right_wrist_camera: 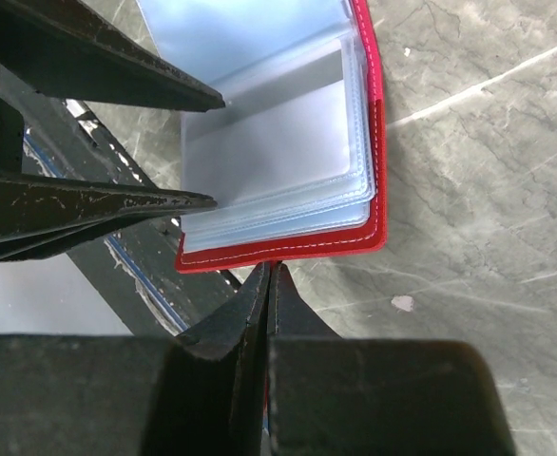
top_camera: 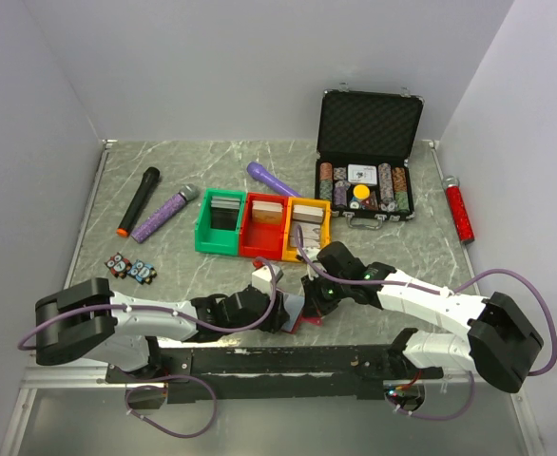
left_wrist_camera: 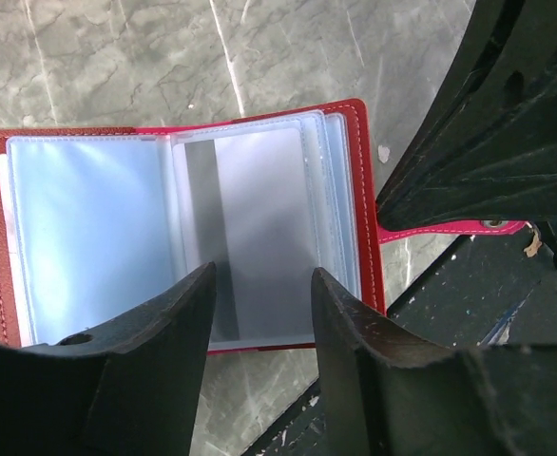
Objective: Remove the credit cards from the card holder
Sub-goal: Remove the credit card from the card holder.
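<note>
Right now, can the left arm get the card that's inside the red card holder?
Probably yes. The card holder lies open, and the left pincer is open with its tips either side of the card, nothing in between.

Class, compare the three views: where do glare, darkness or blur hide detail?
Left wrist view: the card holder looks washed out inside; the left gripper is a dark, soft-edged shape. Right wrist view: the right gripper is almost black. Top view: even light, faint shadows.

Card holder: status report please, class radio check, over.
Left jaws open over sleeved card. Right jaws shut on card holder tab. No obstruction seen.
</note>
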Controlling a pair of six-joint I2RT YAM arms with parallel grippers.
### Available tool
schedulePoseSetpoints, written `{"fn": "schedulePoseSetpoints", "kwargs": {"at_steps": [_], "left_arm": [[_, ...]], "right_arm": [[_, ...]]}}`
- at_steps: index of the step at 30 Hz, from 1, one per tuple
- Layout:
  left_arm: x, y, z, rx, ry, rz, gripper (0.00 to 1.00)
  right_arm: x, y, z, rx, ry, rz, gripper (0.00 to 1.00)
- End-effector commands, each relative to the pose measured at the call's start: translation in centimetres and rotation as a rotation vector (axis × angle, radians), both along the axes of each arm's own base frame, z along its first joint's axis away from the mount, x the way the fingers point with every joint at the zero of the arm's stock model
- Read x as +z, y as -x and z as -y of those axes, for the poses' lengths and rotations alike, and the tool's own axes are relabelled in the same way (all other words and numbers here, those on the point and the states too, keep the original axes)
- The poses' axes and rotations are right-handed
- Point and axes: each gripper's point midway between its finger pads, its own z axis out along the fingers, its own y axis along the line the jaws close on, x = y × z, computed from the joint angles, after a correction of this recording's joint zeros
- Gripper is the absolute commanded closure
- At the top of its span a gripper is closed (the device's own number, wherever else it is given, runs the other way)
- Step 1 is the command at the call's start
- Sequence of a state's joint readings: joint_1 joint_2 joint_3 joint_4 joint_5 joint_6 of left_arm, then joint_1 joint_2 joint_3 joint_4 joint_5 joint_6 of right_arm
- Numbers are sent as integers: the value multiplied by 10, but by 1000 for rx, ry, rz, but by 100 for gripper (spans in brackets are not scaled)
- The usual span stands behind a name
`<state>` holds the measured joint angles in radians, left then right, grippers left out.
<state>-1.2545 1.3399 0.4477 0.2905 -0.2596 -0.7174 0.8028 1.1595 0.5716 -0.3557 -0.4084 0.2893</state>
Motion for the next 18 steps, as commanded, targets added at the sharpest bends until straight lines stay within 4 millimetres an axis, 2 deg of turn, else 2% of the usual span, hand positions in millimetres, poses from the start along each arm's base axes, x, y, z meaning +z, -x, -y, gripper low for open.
{"fn": "schedulePoseSetpoints", "kwargs": {"at_steps": [1, 5, 11, 18], "left_arm": [[15, -3, 13, -15, 41, 29, 48], [15, -2, 13, -21, 36, 32, 46], [26, -3, 11, -14, 66, 49, 42], [22, -2, 11, -19, 60, 41, 46]], "right_arm": [[18, -7, -8, 19, -37, 55, 100], [18, -7, -8, 20, -36, 55, 100], [17, -7, -8, 21, -34, 56, 100], [17, -8, -10, 24, -35, 53, 100]]}}
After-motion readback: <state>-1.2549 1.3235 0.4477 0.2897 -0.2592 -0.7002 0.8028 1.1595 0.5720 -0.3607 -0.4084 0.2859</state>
